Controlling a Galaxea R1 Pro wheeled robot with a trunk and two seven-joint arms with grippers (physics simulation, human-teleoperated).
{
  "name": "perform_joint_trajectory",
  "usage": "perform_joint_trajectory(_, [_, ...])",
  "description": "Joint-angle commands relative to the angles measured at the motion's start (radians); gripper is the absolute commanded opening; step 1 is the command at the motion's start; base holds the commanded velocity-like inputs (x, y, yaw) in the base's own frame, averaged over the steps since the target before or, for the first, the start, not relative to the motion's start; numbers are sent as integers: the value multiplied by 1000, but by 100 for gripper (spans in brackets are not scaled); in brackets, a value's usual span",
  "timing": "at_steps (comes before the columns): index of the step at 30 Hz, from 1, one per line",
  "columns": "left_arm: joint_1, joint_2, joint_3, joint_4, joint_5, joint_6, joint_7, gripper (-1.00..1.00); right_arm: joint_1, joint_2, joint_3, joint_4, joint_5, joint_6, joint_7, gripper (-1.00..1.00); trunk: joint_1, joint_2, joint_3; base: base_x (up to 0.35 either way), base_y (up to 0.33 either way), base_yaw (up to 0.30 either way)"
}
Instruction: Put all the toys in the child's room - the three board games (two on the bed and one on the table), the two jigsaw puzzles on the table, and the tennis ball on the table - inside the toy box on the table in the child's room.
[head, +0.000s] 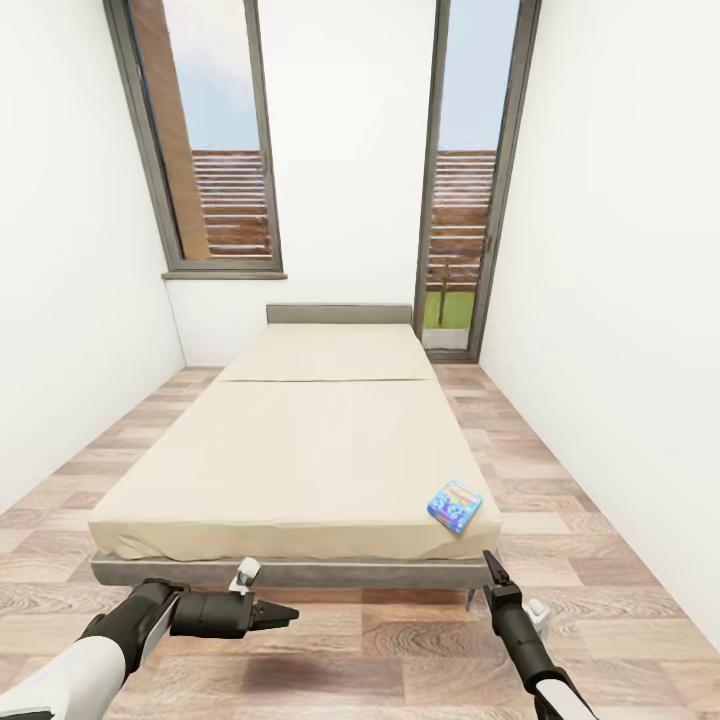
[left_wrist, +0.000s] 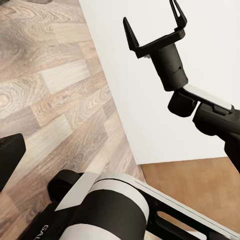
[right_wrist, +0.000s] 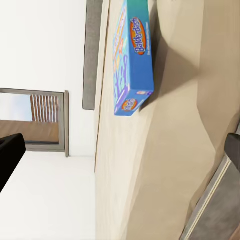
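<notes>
Robot is parked at the foot of the low bed with plain beige mattress and thin grey frame (head: 290, 450), facing it lengthwise. Grey headboard at the far end against the white wall, tall grey-framed windows either side, wood-plank floor (head: 330, 640) all round.

One task item up: small blue flat cardboard board game box (head: 455, 504), printed cover up, lying flat on the mattress at the near right corner, just inside the edge. In the right wrist view the same blue box (right_wrist: 134, 55) sits on the beige sheet with the cover lettering readable, nothing touching it.

Left claw (head: 285, 613) hangs low over the floor short of the bed frame, pointing right across the robot's front. Fingers are spread wide apart.

Right claw (head: 492, 566) is raised, pointing up and forward, tip just short of the bed's near right corner and below the blue box, not touching it. In the left wrist view the right claw (left_wrist: 154, 27) is clearly spread wide, two black fingers apart, nothing between them.
</notes>
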Motion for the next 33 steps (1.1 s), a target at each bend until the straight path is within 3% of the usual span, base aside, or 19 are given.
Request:
perform_joint_trajectory(1, [0,-1,7,-1,-10,9,-6,100,-1,0,-1,1,-10,11,4,100,0,0,-1,27,0,0])
perform_joint_trajectory(33, [0,-8,5,-1,-11,-6,-4,100,-1,-1,-6,2,-10,45,-7,100,0,0,-1,96,0,0])
